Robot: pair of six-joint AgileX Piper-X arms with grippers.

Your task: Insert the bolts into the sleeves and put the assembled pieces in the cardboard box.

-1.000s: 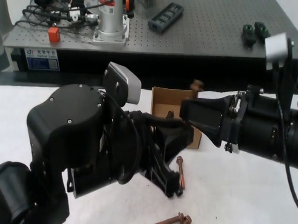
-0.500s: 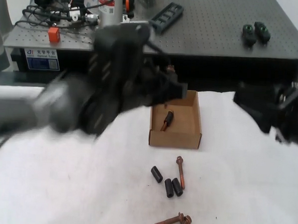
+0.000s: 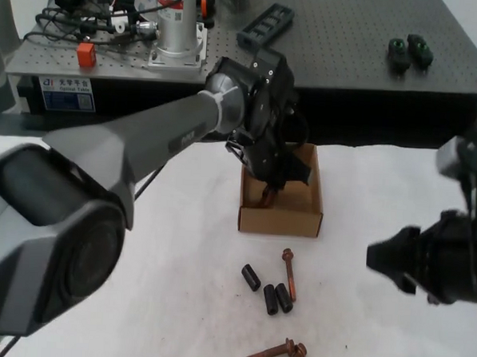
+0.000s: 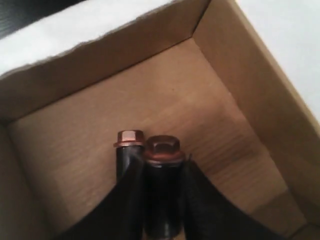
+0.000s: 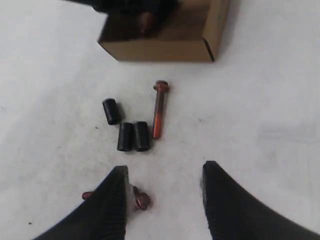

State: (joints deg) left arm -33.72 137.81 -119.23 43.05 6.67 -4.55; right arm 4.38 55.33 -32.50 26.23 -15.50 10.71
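My left gripper (image 3: pixel 275 180) reaches down into the cardboard box (image 3: pixel 280 221) and is shut on an assembled piece (image 4: pixel 162 156), a copper-headed bolt in a black sleeve held just above the box floor (image 4: pixel 150 95). A second assembled piece (image 4: pixel 129 145) lies right beside it, partly behind a finger. My right gripper (image 5: pixel 165 171) hovers open over the white cloth, short of three loose black sleeves (image 5: pixel 125 135) and one bolt (image 5: pixel 159 107). Two more bolts (image 5: pixel 139 198) peek out beside one of its fingers (image 5: pixel 111 205). In the high view the right gripper (image 3: pixel 376 262) is to the right of the sleeves (image 3: pixel 270 298).
Behind the cloth runs a black perforated bench (image 3: pixel 350 40) with a metal post (image 3: pixel 179 23), cables and small parts. The bolt pair (image 3: pixel 281 355) lies near the front edge of the cloth. Open cloth spreads left of the box.
The two grippers were together in front of the box. The left arm swung out to the box and lowered its gripper inside; the right arm drew back to the right and down.
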